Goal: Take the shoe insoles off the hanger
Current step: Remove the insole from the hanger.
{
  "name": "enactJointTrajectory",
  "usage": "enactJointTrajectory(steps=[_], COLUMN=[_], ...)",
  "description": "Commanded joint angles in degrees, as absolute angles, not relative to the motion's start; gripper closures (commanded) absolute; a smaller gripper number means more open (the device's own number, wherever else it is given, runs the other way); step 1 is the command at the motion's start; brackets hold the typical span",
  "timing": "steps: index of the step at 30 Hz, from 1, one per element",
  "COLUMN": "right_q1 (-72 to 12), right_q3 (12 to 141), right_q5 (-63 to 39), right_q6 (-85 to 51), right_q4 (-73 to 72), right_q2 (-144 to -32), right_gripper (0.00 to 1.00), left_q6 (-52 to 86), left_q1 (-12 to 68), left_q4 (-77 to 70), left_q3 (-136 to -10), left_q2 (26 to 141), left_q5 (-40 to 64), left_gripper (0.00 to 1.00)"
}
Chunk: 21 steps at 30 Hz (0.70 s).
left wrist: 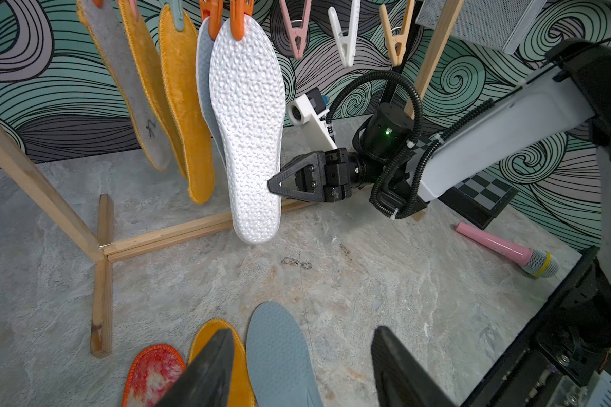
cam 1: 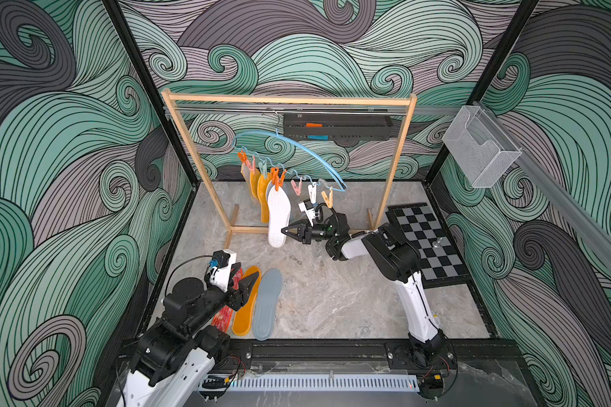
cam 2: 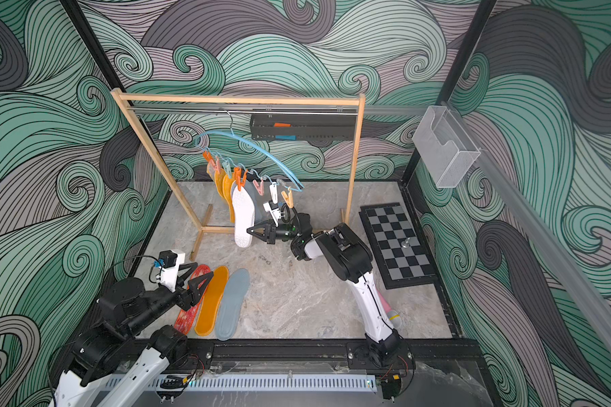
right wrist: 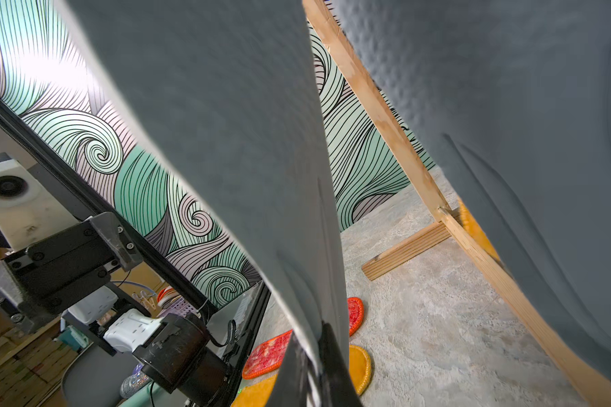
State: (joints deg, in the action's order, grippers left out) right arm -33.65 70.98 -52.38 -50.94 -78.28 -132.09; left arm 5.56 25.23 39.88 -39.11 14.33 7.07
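Foremost, dimpled white insole (left wrist: 247, 123) (orange clip (left wrist: 240, 24))

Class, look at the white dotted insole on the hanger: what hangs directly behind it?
A grey-blue insole hangs right behind the white dotted insole, on its own orange clip. Only a narrow strip of it shows; the rest is covered.

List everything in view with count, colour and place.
hanging insoles: five; grey, two orange, grey-blue, white dotted; on hanger
floor insoles: three; red-white, orange, grey-blue; front floor
hanger: one; light blue; on rack rod
empty clips: three; pink, white, tan; on hanger
rack: one; wooden; rear
chessboard: one; black-grey; beside rack
microphone: one; pink; floor
mesh basket: one; pale; side wall
tray: one; black; behind rack
left gripper: jaws open, above floor insoles
right gripper: jaws shut on white dotted insole
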Motion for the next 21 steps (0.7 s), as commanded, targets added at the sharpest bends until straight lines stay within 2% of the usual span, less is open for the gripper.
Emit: enactJointTrajectory(steps=[1, 21], right_q1=[-32.7, -29.3], right_q3=[71.0, 64.4], right_q5=[-55.6, -50.7], right_q6=[-53.0, -49.7], right_q4=[-81.2, -81.2], right_q2=[-131.2, -127.8], right_gripper=[0.9, 0.92], left_q6=[5.1, 5.5], left_q1=[25.5, 25.5], left_q4=[39.8, 39.2], left_q3=[-39.0, -39.2], left_q2=[15.2, 17.7], left_q5=[7.0, 7.0], left_gripper=[0.37, 0.36])
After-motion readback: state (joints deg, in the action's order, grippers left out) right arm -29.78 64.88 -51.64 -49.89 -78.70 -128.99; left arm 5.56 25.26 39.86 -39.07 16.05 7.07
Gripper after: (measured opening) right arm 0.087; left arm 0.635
